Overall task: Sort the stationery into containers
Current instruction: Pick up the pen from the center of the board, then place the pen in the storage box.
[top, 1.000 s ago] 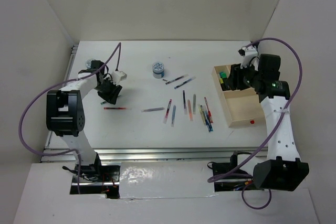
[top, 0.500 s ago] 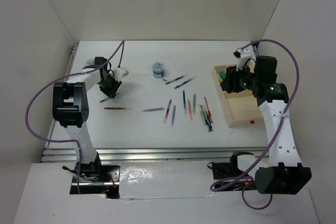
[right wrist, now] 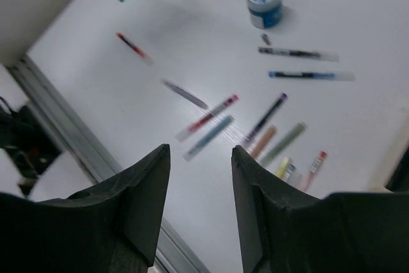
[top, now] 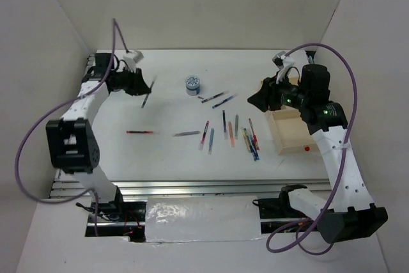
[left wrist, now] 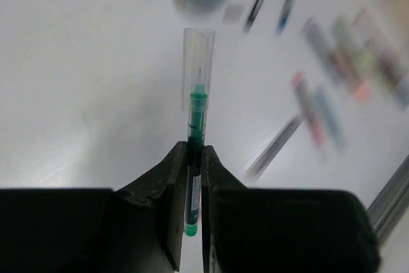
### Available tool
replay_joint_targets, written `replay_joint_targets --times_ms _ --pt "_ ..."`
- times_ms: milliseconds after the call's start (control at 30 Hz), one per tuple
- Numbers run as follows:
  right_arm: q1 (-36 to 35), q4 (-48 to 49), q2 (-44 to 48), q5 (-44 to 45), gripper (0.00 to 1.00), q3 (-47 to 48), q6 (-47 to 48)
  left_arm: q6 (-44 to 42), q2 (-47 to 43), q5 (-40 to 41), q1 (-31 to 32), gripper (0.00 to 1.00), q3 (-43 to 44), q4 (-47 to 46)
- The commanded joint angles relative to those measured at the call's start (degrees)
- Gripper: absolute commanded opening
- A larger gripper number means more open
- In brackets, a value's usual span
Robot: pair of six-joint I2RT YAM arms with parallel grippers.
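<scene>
Left claw [left wrist: 195, 150] clamps a green pen [left wrist: 197, 103]; right claw [right wrist: 200, 155] stands open.

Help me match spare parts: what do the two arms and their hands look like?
Both the left arm and right arm have white links, black joint housings and a looping purple cable. The left hand and right hand have black, wedge-shaped fingers.

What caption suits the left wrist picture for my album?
Left jaws shut on a clear-capped green pen over the white table.
</scene>
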State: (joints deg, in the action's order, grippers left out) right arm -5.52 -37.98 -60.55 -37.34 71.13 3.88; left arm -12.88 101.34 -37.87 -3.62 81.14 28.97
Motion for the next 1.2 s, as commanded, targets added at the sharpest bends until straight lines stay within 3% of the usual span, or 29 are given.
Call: replay_joint_targets --times_ms 0,33,67,167,367,733,1167 --pt "-4.14 10.98 -0.61 -4.84 0.51 3.66 -12.28 36.11 -14.74 -21.89 -0.87 0.00 -9.53 -27.56" --pt "-5.98 12.56 -1.84 -5.45 0.52 4.18 -14.40 43.05 -20.68 -21.81 -0.43 0.00 -13.78 -44.88" --pt "-6.95 15.71 -2.72 -5.72 0.53 4.54 -16.78 52.17 -23.35 -19.55 0.18 0.00 -16.95 -51.06" --pt "-11.07 20.56 -6.41 -5.72 0.55 6.47 -24.77 61.27 -30.05 -17.50 4.83 0.00 -24.18 -61.21" --pt "-23.54 21.80 -15.02 -3.62 0.56 14.37 -23.83 86.75 -30.15 -15.67 8.98 0.00 -31.56 -82.89" --pt "-30.16 24.62 -24.70 -4.93 0.53 18.52 -29.19 98.83 -28.04 -9.24 12.84 0.00 -33.86 -95.68" --pt "-30.78 24.10 -27.25 -6.52 0.45 20.63 -28.40 99.46 -27.16 -8.01 14.52 0.00 -33.77 -96.91"
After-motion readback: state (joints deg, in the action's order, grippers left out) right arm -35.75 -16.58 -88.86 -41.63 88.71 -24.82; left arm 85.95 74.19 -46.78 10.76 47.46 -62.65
